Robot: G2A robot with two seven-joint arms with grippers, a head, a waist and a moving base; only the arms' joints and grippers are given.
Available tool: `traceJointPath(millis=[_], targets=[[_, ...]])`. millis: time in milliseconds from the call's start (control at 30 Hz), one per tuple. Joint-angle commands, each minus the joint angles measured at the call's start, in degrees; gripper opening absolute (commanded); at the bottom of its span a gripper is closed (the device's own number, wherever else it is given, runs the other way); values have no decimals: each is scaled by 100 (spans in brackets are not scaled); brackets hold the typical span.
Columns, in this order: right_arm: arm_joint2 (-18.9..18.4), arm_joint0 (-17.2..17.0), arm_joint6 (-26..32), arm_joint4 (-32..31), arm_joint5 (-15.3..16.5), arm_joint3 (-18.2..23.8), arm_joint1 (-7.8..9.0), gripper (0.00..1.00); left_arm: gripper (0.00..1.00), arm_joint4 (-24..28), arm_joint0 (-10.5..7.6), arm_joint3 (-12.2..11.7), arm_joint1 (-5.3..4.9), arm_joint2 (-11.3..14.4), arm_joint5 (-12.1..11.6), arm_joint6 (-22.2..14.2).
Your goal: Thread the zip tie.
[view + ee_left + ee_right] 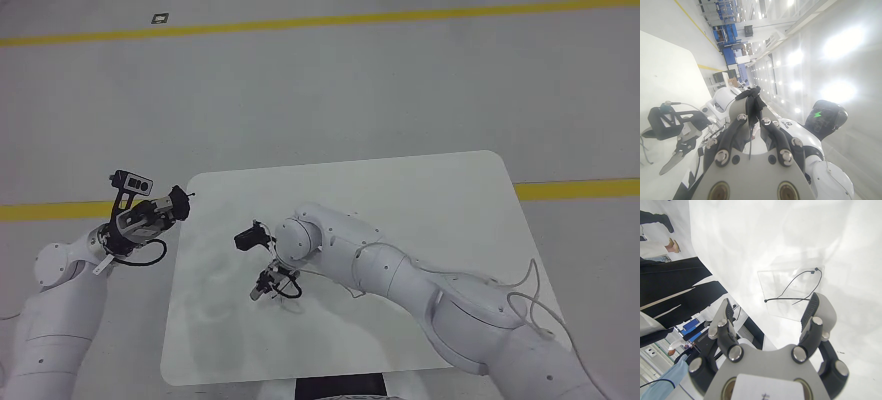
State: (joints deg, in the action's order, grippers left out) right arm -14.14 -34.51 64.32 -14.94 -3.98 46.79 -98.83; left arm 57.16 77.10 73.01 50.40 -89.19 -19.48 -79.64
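Observation:
Three black zip ties (791,298) lie loosely crossed on a clear plastic sheet (772,281) on the white table (420,200). My right gripper (770,309) hangs open just above them, one finger (810,308) over the ties' tail ends. From the top, that gripper (263,287) is left of the table's centre beside the zip ties (287,299). My left gripper (753,100) is raised over the table's left edge (183,197), shut on another black zip tie (750,144) whose strap runs back between the fingers.
The right arm (400,270) stretches across the near half of the table from the lower right. In the left wrist view the right gripper (670,132) shows farther off over the table (662,66). Bare tabletop (772,237) lies beyond the sheet.

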Motion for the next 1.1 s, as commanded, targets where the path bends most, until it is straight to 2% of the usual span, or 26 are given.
traceJointPath(millis=[0, 67, 200, 400, 467, 500, 533, 767, 1067], targets=[[-19, -3, 5, -60, -58, -12, -9, 82, 0, 0, 0, 0, 0, 0, 0, 0], [-33, -3, 14, -124, -113, -18, -16, 84, 0, 0, 0, 0, 0, 0, 0, 0], [-81, -9, 27, -244, -222, -10, -24, 80, 0, 0, 0, 0, 0, 0, 0, 0], [-154, -29, 24, -422, -414, 48, -20, 80, 0, 0, 0, 0, 0, 0, 0, 0], [-199, -40, 20, -460, -450, 71, -10, 67, 0, 0, 0, 0, 0, 0, 0, 0], [-217, -45, 20, -482, -471, 76, -4, 53, 0, 0, 0, 0, 0, 0, 0, 0], [-245, -54, 8, -506, -505, 91, 4, 49, 0, 0, 0, 0, 0, 0, 0, 0], [-299, -115, 55, -793, -857, 243, 32, 46, 0, 0, 0, 0, 0, 0, 0, 0], [-306, -249, 103, -962, -937, 265, -25, 47, 0, 0, 0, 0, 0, 0, 0, 0]])
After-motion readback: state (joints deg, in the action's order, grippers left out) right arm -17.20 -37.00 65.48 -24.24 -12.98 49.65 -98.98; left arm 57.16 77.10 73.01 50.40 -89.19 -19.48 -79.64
